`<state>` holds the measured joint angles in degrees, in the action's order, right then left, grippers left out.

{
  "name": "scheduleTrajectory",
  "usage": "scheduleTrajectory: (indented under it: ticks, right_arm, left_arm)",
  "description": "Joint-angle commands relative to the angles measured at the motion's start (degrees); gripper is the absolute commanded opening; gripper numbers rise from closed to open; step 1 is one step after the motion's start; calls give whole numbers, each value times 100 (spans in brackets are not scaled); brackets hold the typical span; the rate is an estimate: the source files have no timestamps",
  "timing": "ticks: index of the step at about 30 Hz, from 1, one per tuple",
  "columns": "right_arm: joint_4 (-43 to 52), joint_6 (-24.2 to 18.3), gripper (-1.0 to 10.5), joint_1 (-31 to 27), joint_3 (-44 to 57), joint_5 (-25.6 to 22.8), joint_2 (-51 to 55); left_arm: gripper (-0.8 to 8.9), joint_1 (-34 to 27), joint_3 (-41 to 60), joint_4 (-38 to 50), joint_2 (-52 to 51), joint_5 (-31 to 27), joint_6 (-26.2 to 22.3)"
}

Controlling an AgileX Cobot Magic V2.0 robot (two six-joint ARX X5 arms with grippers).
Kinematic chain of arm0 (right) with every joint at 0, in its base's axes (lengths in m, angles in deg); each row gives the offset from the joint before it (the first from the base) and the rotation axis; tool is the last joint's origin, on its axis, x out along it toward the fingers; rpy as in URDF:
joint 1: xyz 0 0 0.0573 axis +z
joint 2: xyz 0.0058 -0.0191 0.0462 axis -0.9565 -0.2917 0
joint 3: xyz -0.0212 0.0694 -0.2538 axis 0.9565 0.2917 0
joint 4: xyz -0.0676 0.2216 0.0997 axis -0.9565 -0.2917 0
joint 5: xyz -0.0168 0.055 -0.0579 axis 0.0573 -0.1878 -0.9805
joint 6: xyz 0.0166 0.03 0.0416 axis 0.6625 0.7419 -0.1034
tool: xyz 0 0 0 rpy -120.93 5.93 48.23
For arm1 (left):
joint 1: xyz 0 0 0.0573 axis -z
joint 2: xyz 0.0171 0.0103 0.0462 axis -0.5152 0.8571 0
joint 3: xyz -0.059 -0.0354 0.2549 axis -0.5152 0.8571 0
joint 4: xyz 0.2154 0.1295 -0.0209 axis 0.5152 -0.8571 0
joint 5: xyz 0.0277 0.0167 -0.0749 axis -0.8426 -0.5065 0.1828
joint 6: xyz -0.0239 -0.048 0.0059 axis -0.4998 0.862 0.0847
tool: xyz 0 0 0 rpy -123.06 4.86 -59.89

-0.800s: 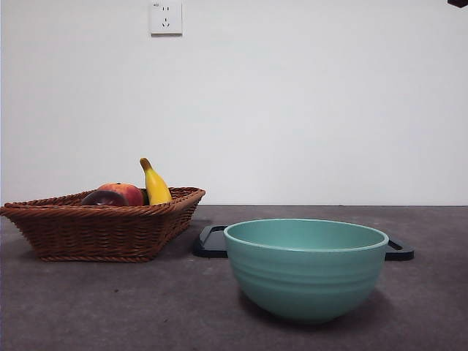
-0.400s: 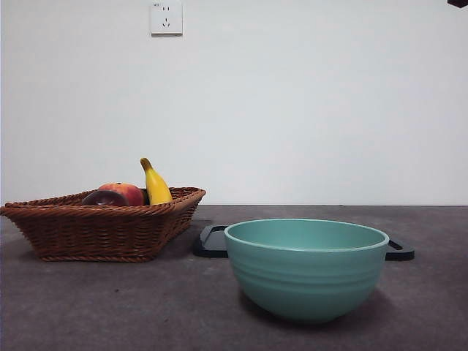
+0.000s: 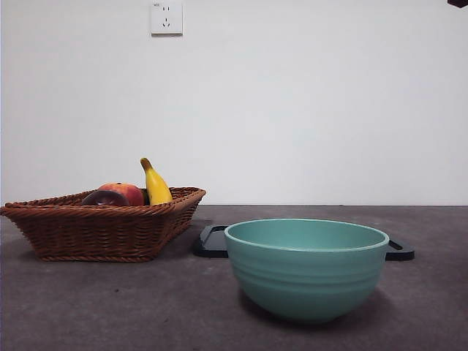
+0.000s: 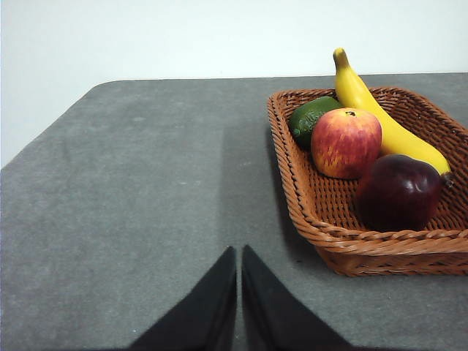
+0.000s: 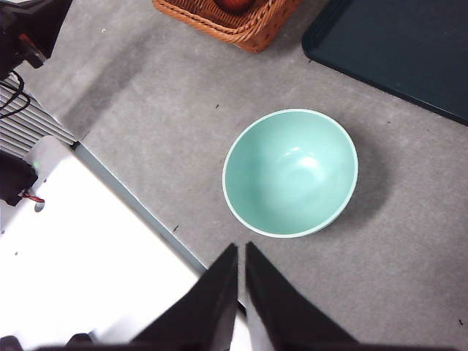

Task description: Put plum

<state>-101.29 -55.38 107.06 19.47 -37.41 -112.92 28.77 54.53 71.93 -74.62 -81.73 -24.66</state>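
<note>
plum: glossy dark maroon plum [image 4: 398, 191] in brown wicker basket [image 4: 322, 223], left of front view
left tool [image 4: 239, 256]: jaws pressed together, empty, over grey tabletop [image 4: 139, 197]
right tool [image 5: 240, 252]: jaws together, empty, short of teal ceramic bowl [image 5: 290, 172]

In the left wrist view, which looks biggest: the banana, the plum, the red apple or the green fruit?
1. Banana, longest.
2. Plum and red apple look alike; the plum sits nearer the camera, so unsure.
3. Green fruit, partly hidden behind the apple.

No readable text, label or number anywhere.
</note>
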Motion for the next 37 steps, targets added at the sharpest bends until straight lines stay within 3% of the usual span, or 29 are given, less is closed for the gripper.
scheduleTrajectory:
  ticks: [1, 6, 9, 11, 17, 20, 24, 30, 37]
  right_arm:
    - [55, -52, 5, 28, -103, -4, -31]
    - [168, -249, 5, 33, -103, -190, 15]
    - [686, -426, 5, -201, -96, -922, 116]
    - [1187, -549, 5, -568, -50, -1217, 256]
    - [2450, -918, 5, -2114, 374, -1309, 916]
    - [3174, -1224, 5, -2889, 988, -1493, 1460]
    - [4089, -1252, 5, -3447, 1902, -1506, 2031]
    - [5224, -1250, 5, -3814, 3289, -1515, 2776]
    - [5593, -1224, 5, -3829, 4376, -1873, 3501]
  left_arm:
    - [9, -9, 120, 72, -11, 4, 31]
    - [9, -9, 120, 70, -11, 4, 31]
    - [9, -9, 120, 70, -11, 7, 31]
    - [9, -9, 120, 70, -11, 4, 31]
    - [9, -9, 120, 72, -11, 7, 31]
    - [9, -9, 120, 72, -11, 7, 31]
    - [9, -9, 120, 72, -11, 7, 31]
    - [9, -9, 120, 72, -11, 7, 31]
    - [9, -9, 120, 72, -9, 4, 31]
